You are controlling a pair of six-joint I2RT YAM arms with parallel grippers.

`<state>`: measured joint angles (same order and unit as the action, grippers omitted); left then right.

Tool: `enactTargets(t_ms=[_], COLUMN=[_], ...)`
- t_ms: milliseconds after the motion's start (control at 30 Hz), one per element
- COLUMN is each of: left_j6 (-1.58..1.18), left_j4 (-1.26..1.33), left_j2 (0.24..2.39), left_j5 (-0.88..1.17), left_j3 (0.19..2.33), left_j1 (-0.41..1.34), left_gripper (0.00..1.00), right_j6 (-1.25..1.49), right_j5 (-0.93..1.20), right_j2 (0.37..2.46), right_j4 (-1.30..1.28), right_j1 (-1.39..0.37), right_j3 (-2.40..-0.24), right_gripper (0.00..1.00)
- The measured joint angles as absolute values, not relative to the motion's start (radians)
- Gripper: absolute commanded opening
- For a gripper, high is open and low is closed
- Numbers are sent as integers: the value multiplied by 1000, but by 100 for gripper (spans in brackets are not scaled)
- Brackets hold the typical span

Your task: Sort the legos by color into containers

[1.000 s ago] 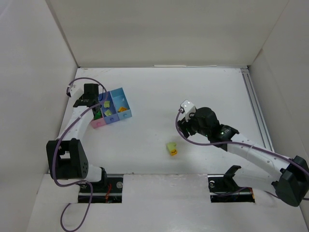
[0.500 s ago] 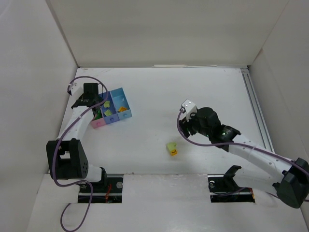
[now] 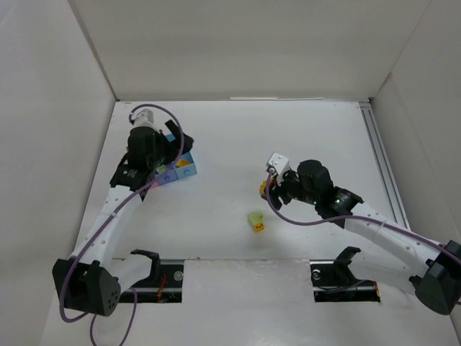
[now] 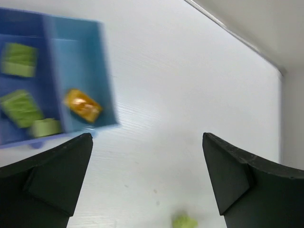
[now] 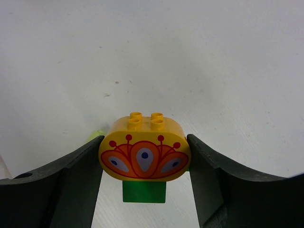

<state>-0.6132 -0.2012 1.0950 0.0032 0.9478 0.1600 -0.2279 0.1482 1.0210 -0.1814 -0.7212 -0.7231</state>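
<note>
In the left wrist view my left gripper (image 4: 147, 178) stands open and empty above the bare table. The containers (image 4: 78, 57) lie up and left of it. The darker blue box holds light green legos (image 4: 19, 107) and the lighter blue box an orange one (image 4: 83, 105). From above, my left gripper (image 3: 171, 148) hangs over the containers (image 3: 186, 167) and hides the pink box. My right gripper (image 5: 145, 161) is shut on an orange rounded brick (image 5: 145, 154) with a painted pattern, stacked on a green brick (image 5: 144, 192). It is held off the table (image 3: 263, 189).
A loose light green and orange lego (image 3: 256, 222) lies on the table between the arms, below and left of the right gripper (image 3: 268, 189). It shows blurred at the bottom edge of the left wrist view (image 4: 185, 222). White walls enclose the table on three sides.
My left gripper has opened wide and its arm has swung right, over the containers. My right gripper has risen slightly, still shut on the orange and green stack.
</note>
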Motion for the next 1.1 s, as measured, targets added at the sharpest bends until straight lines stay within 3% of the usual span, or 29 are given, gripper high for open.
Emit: enactTargets(t_ms=[233, 367, 800, 933, 1100], left_j6=[-522, -516, -517, -517, -518], left_j4=[-51, 15, 118, 115, 129], left_j2=[1126, 1159, 1192, 1223, 1229], left_j5=[387, 529, 639, 638, 648], left_j3=[911, 875, 851, 851, 851], left_j1=[420, 451, 614, 622, 629], left_gripper=[100, 100, 100, 90, 65], right_j6=[-324, -355, -415, -419, -422], right_j5=[334, 395, 415, 392, 357], right_j2=[991, 968, 1032, 1034, 1037], right_j4=[-140, -101, -83, -79, -77], right_j1=[-743, -752, -812, -813, -813], right_j3=[-723, -725, -775, -787, -796], right_gripper=[31, 30, 30, 30, 30])
